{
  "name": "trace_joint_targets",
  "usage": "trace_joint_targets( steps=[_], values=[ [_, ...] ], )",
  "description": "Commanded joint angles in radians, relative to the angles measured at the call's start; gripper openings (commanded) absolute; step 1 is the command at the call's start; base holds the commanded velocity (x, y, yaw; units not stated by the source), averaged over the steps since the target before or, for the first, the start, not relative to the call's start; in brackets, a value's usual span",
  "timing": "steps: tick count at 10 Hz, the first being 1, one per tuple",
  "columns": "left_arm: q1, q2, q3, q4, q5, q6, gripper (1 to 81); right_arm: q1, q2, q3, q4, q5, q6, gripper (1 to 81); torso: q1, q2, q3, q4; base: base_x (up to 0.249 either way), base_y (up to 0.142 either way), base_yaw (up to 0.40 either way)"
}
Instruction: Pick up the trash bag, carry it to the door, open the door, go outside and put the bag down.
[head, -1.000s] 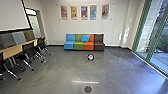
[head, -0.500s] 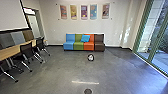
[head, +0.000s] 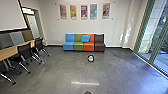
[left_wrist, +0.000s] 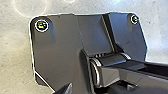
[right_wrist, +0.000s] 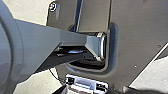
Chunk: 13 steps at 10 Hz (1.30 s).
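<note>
Of the pincers, cannot tell if released, clenched or loaded, nor place the trash bag or confirm pickup; indoors, with green-framed glass (head: 159, 47) to the right, exit and set-down seemingly left to do.

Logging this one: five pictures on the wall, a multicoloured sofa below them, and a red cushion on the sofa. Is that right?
Not quite: the cushion is blue, not red, as the head view shows. The rest holds: it sits on the multicoloured sofa, below the five pictures on the wall.
</note>
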Motion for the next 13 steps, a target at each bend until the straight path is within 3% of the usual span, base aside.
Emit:
trace_joint_targets(
  steps=[1,13],
  values=[
    [-0.050,-0.003,0.003,-0.011,0.060,0.008,81.1,0.026,0.006,0.012,-0.017,-0.051,-0.006,81.1,0.000,0.000,0.000,0.000,0.155,0.000,0.000],
    [-0.049,0.011,0.004,-0.003,0.060,0.008,81.1,0.032,0.007,-0.008,-0.011,-0.053,-0.004,81.1,0.000,0.000,0.000,0.000,0.157,0.000,0.000]
  ],
)
